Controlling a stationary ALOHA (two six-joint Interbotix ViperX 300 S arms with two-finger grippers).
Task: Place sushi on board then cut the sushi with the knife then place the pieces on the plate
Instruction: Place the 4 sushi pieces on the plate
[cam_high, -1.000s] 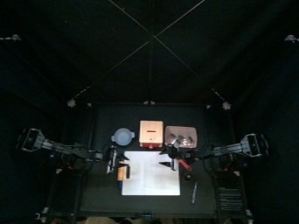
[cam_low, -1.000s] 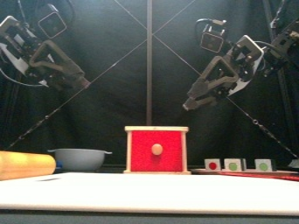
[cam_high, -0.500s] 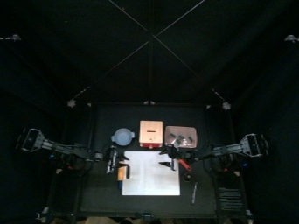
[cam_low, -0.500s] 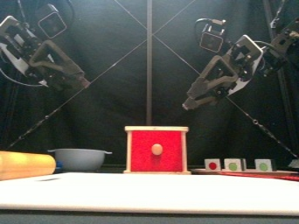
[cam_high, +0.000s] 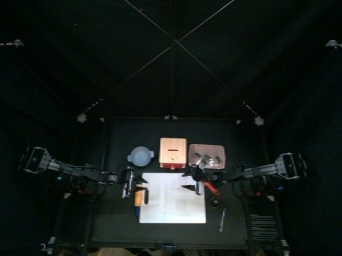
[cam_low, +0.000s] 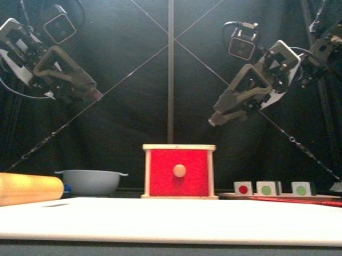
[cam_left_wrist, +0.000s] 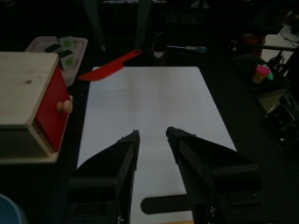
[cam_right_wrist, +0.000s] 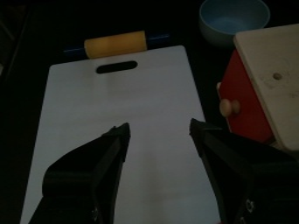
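Sushi roll (cam_low: 267, 187) sits at the back right of the table on the pink tray (cam_left_wrist: 41, 44), its dark green pieces side by side with their red and green centres facing the front; no gripper touches it

From the left: the left gripper (cam_left_wrist: 152, 136) hangs in the air over the left end of the white cutting board (cam_high: 174, 200), its fingers parted with a clear gap and nothing between them. Under it a yellow rolling pin (cam_low: 30, 187) lies at the board's left edge. Behind the pin stands the blue-grey bowl (cam_low: 91, 180), and just right of that, at the middle of the back, the pale wooden box (cam_low: 179, 170) with its red drawer front toward the front. The board itself is bare but for a red toy knife (cam_left_wrist: 111, 66) lying across the back corner of its right end, beside the tray. Above that end hangs the right gripper (cam_right_wrist: 160, 129), tilted down toward the board, fingers likewise spread apart and empty
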